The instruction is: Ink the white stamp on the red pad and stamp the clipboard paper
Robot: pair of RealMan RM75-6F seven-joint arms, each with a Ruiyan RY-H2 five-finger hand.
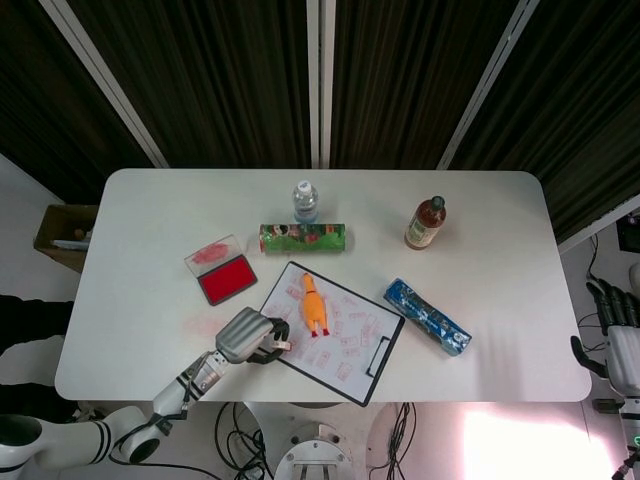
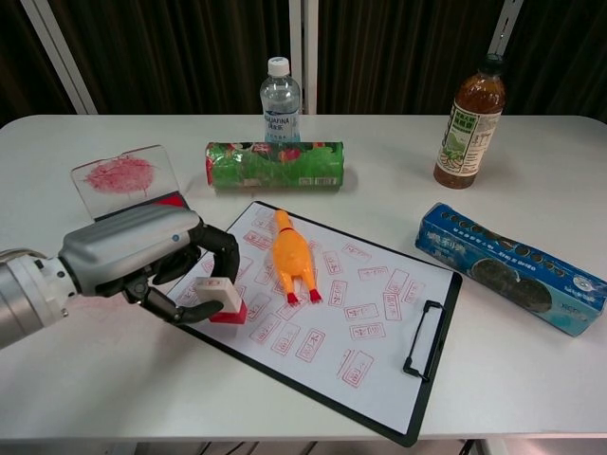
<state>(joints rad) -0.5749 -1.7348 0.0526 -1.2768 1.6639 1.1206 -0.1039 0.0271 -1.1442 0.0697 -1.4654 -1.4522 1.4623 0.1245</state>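
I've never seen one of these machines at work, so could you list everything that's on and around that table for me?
Table: one, white, fills the middle of both views.
Clipboard: one, black with white paper covered in red marks, front centre.
Rubber chicken: one, orange, lying on the paper.
Stamp: one, white with red base, at the paper's left edge.
Ink pad: one, red, open with clear lid, left of the clipboard.
Green roll: one, behind the clipboard.
Water bottle: one, clear, behind the roll.
Tea bottle: one, brown, back right.
Blue packet: one, right of the clipboard.
Cardboard box: one, beside the table's left end.
Left hand: grey, fingers holding the stamp.
Right hand: dark, off the table's right end.
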